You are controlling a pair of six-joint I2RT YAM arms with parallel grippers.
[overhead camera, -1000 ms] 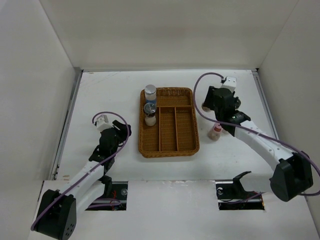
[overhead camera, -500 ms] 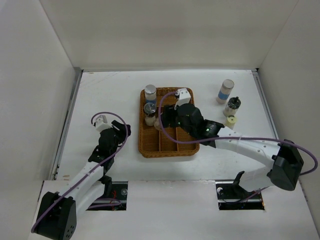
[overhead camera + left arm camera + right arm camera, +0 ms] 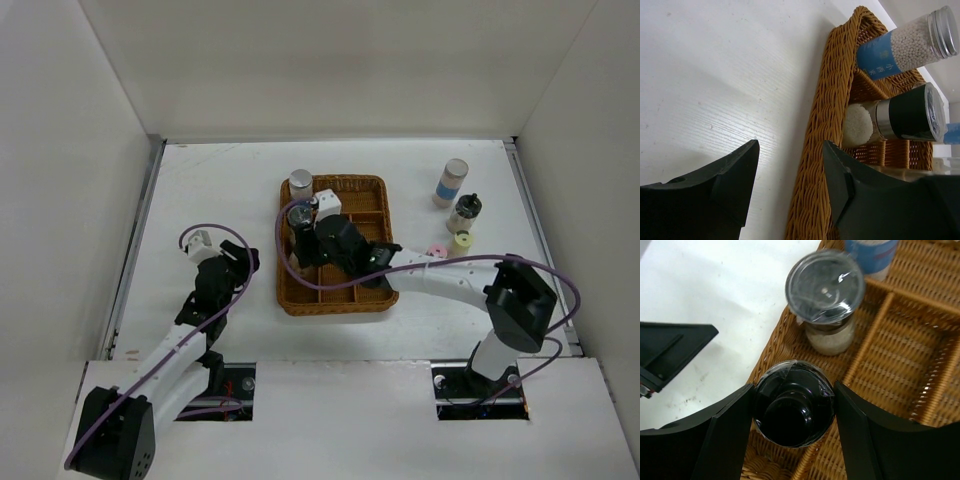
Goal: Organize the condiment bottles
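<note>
Brown tray point(image 3: 340, 308) is getting a black-topped jar point(image 3: 792, 402).
From above, the right gripper point(image 3: 303, 248) has swung over from the right side of the table point(image 3: 220, 190) to the left side of the tray, so one more bottle is almost put away. Four wait near the right wall: a blue-label bottle point(image 3: 452, 182), a dark-topped jar point(image 3: 464, 212), a cream-topped one point(image 3: 461, 243) and a pink-topped one point(image 3: 435, 250). The left wrist camera shows the left gripper point(image 3: 790, 150) spread wide and holding nothing, just beside the tray's rim, with a bead bottle point(image 3: 905, 45) and a grinder point(image 3: 905, 117) inside. The right wrist camera shows the right gripper squeezing the black-topped jar from both sides, just beside the grinder. I cannot tell if it touches the bottom yet.
</note>
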